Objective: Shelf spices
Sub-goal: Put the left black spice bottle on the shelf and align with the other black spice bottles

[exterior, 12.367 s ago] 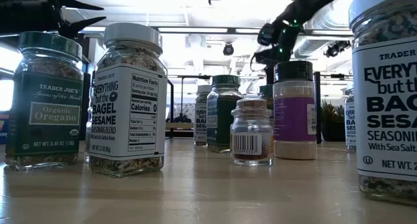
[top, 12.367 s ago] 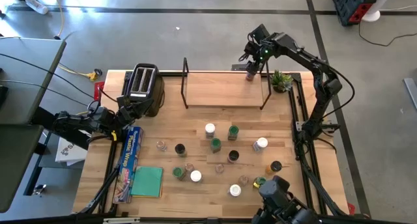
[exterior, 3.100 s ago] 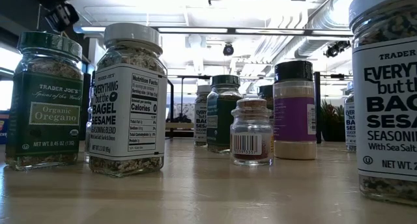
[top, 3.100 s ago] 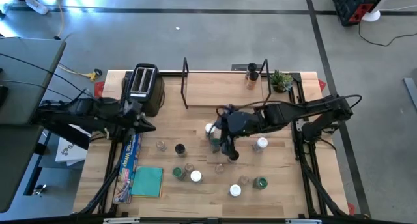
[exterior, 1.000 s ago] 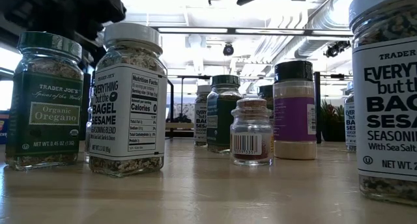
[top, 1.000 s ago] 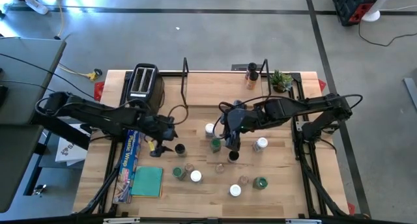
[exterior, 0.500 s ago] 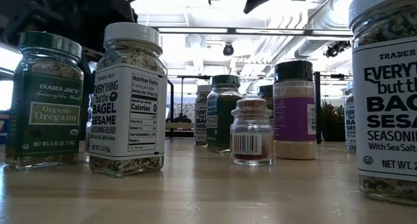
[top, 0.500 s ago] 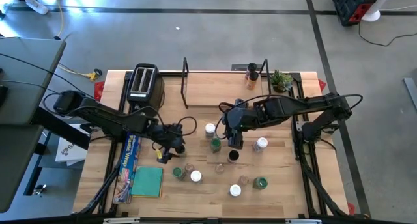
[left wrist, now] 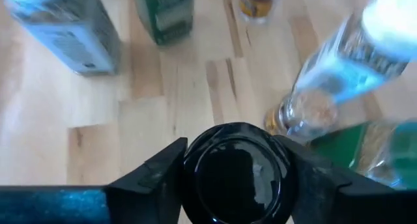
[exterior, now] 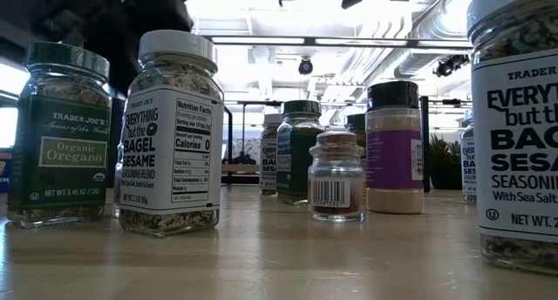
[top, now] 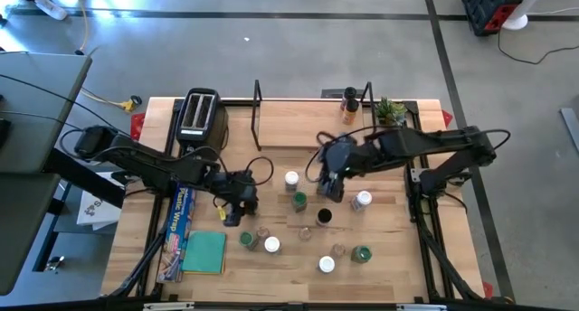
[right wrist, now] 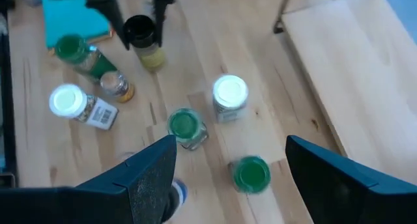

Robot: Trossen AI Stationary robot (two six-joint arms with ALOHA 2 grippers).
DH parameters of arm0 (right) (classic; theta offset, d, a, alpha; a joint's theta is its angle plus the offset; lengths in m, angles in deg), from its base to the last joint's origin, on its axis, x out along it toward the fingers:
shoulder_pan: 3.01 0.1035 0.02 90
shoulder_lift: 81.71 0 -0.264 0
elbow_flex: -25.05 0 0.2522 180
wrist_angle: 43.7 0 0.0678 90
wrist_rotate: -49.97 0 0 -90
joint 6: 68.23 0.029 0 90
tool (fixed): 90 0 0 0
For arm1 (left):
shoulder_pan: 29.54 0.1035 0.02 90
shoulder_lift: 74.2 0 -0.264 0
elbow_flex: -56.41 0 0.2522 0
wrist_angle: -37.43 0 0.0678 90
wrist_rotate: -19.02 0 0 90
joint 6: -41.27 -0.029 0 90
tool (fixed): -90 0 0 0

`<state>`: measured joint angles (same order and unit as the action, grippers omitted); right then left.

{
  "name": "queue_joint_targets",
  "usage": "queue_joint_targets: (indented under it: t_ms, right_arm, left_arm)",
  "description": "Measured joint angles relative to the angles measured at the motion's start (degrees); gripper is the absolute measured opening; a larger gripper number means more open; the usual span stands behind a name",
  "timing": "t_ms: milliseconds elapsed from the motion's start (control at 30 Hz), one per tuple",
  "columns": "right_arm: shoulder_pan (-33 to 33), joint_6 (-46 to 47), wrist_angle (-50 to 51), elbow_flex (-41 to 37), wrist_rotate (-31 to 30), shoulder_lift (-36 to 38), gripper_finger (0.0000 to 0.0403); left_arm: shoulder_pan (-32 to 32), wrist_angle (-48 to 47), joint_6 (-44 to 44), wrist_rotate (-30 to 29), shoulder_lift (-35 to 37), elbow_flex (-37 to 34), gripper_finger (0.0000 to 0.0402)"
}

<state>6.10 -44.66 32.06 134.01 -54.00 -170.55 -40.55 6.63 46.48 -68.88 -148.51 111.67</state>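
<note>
Left of the table's middle, our left gripper (top: 241, 205) has its fingers against both sides of a black-lidded jar (left wrist: 236, 174) standing on the table (top: 398, 266). Our right gripper (top: 332, 186) hangs released above the scattered spices (top: 299, 201), with two jars (top: 349, 104) on the shelf (top: 308, 123).

Blurred: jars (left wrist: 365, 74) in left wrist view. Cut off: bagel seasoning jar (exterior: 523, 134), low view's right edge.

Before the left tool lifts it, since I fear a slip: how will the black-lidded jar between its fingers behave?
The small black-lidded cylindrical jar looks rigid, so it should not flex. Its glossy round lid may slip or twist between the left tool's fingers. Upright on the wooden table, it likely rolls if tipped.
</note>
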Motion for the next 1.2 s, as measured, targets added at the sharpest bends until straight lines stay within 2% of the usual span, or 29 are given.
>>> queue_joint_targets:
  t_ms: [167, 300, 467, 633, 900, 1033, 1200]
  right_arm:
    - [-1.1, 4.7, 5.6, 0.0, -4.5, 4.6, 0.0283]
    - [-2.3, 4.8, 9.2, 0.1, -8.2, 8.0, 0.0283]
    - [-3.6, 4.8, 12.3, 0.1, -10.6, 11.4, 0.0283]
    - [-3.6, 9.6, 17.0, 0.1, -12.0, 13.9, 0.0283]
    - [-1.0, 16.4, 27.6, 0.0, -13.0, 18.2, 0.0283]
    - [-0.1, 17.8, 27.8, -0.1, -15.8, 20.9, 0.0283]
    - [0.0, 19.8, 28.0, -0.1, -17.3, 23.4, 0.0283]
  left_arm:
    - [4.0, -6.2, -0.6, -0.3, 0.2, 8.1, 0.0193]
    - [9.0, -10.1, -3.0, -0.3, 0.1, 15.4, 0.0193]
    - [16.9, -10.1, -4.3, -0.5, -3.9, 24.9, 0.0193]
    - [23.4, -10.2, -5.8, 0.1, -18.0, 41.0, 0.0193]
    - [28.7, -14.3, -8.3, 3.8, -42.0, 69.3, 0.0193]
    - [29.7, -18.4, -11.1, 3.3, -50.6, 78.0, 0.0193]
    - [30.2, -19.6, -12.5, 1.8, -56.6, 82.8, 0.0206]
